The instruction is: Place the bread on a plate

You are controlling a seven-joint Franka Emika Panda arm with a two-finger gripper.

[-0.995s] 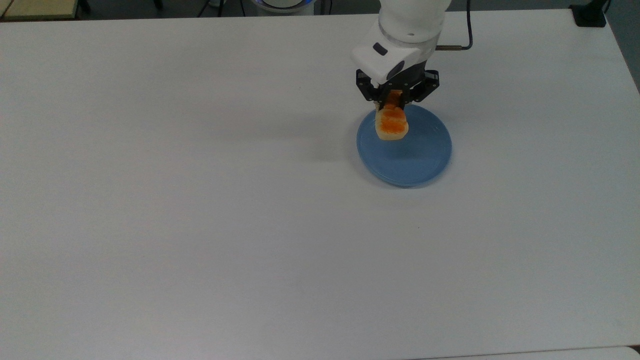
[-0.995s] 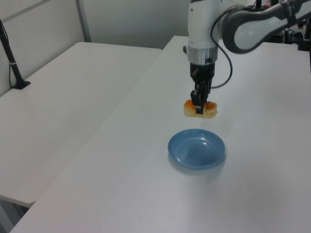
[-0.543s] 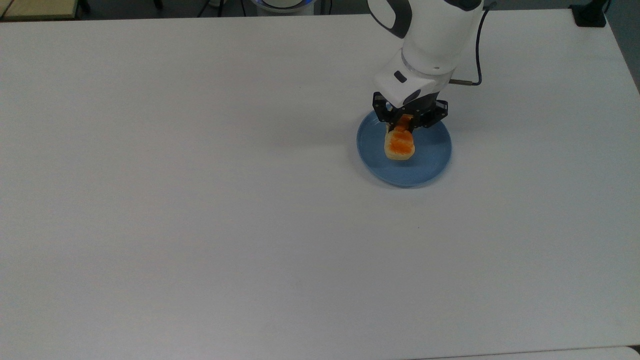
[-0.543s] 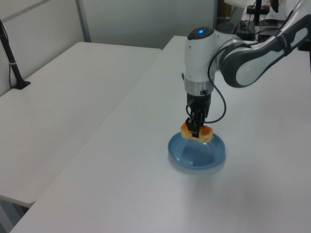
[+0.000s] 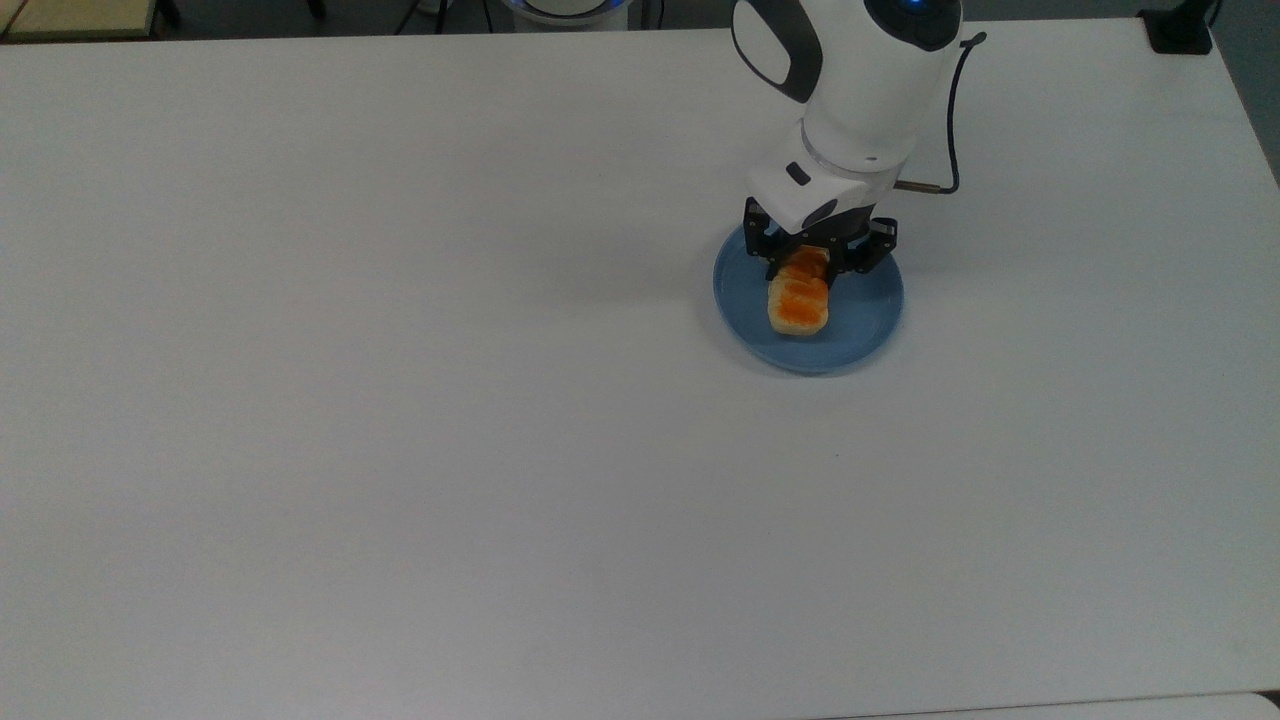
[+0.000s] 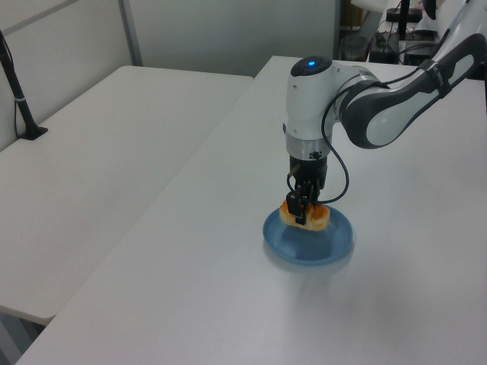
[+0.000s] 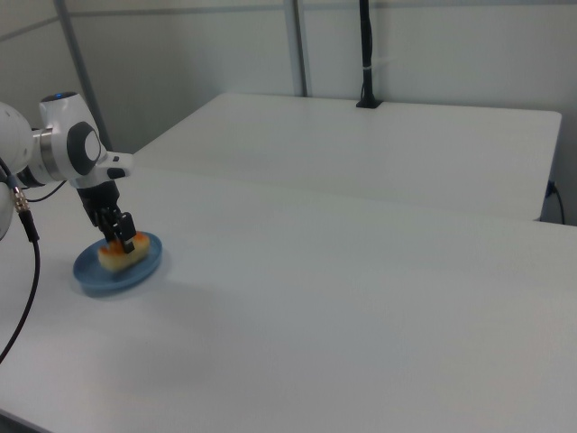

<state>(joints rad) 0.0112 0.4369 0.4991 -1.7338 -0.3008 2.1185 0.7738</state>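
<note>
The blue plate (image 5: 855,322) lies on the white table at the top view's right. The orange-topped bread (image 5: 798,305) is down in the plate, in its middle, with its long side pointing away from the arm. My gripper (image 5: 808,266) comes straight down from above and is opening around the near half of the bread. The left view has the bread (image 6: 320,220) low in the plate (image 6: 312,248) with the gripper (image 6: 302,214) opening around it. I cannot tell whether the loaf touches the plate. The right view gives the same: gripper (image 7: 125,242), bread (image 7: 115,261), plate (image 7: 95,280).
A black cable (image 5: 950,120) loops off the wrist at the top view's upper right. A second white table (image 6: 91,152) stands beside this one in the left view, with a black post (image 6: 17,91) at its far end. Wide bare tabletop (image 5: 400,400) surrounds the plate.
The gripper has carried the bread from just beyond the plate's rim to over the plate and lowered it into the plate. The hold on the bread is being released.
</note>
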